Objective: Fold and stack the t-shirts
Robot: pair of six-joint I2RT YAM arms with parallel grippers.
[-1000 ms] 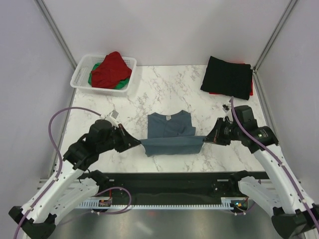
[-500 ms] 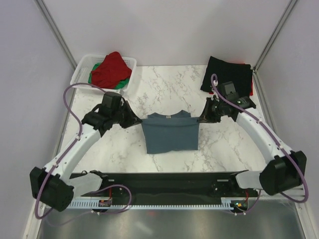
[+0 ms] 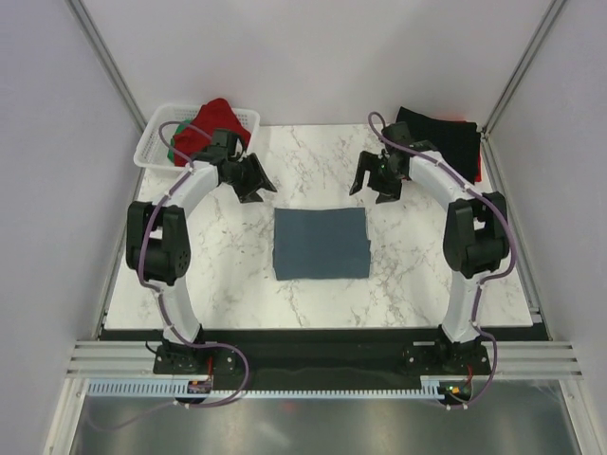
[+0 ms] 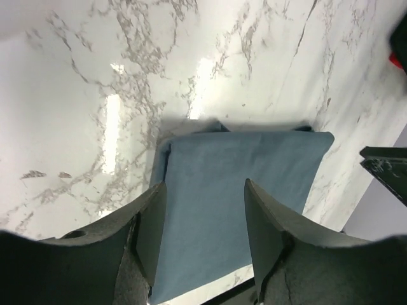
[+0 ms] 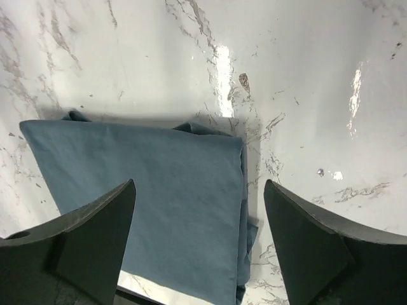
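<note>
A slate blue-grey t-shirt point(image 3: 321, 243) lies folded into a flat rectangle at the middle of the marble table point(image 3: 313, 156); it also shows in the left wrist view point(image 4: 235, 190) and the right wrist view point(image 5: 152, 197). My left gripper point(image 3: 257, 186) hovers open just beyond its far left corner, nothing between the fingers. My right gripper point(image 3: 374, 186) hovers open beyond the far right corner, also empty. A folded black t-shirt point(image 3: 436, 144) lies at the back right over a red one point(image 3: 477, 167). A red t-shirt point(image 3: 204, 121) and a green one point(image 3: 174, 153) sit in the basket.
A white lattice basket point(image 3: 152, 147) stands at the back left corner. Grey walls enclose the table on three sides. Both arms arch over the table's left and right sides, and a black rail runs along the near edge.
Both grippers carried the shirt's near edge to the far edge, folding it in half, then let go and opened. They now sit raised beyond the shirt's far corners.
</note>
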